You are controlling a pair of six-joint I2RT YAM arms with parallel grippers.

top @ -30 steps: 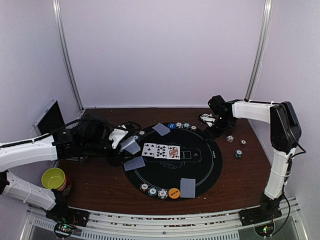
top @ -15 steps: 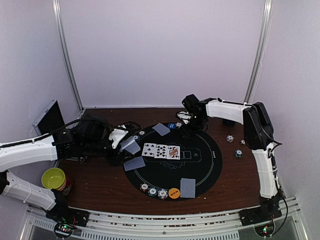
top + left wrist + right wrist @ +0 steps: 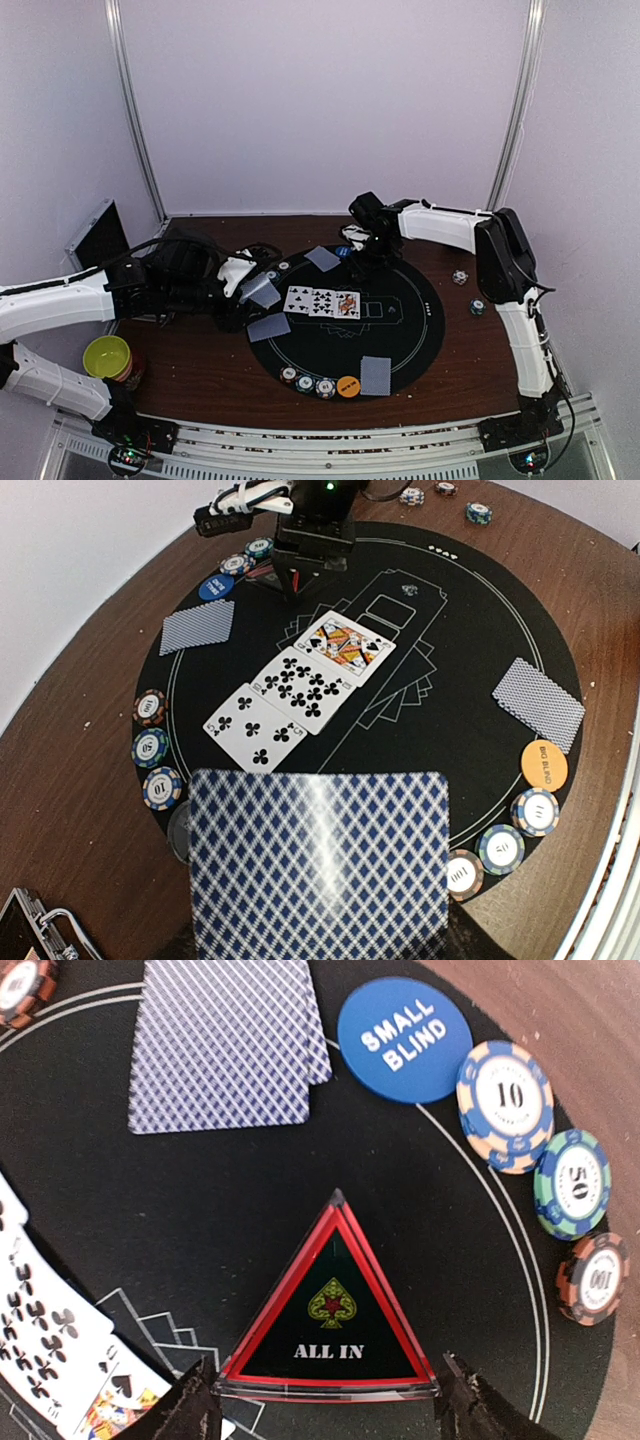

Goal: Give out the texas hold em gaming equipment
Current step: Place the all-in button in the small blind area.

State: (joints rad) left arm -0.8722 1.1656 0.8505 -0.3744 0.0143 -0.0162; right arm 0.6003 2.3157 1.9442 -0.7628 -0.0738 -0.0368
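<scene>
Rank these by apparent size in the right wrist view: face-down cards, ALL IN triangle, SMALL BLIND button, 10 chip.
1. face-down cards, cut off by the top edge.
2. ALL IN triangle, probably nearer the lens, so it may look oversized.
3. SMALL BLIND button.
4. 10 chip.

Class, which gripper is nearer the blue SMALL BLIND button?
Right. The right gripper, gripping the ALL IN triangle, hovers just beside the SMALL BLIND button; the left gripper, holding cards, sits at the mat's left edge.
</scene>
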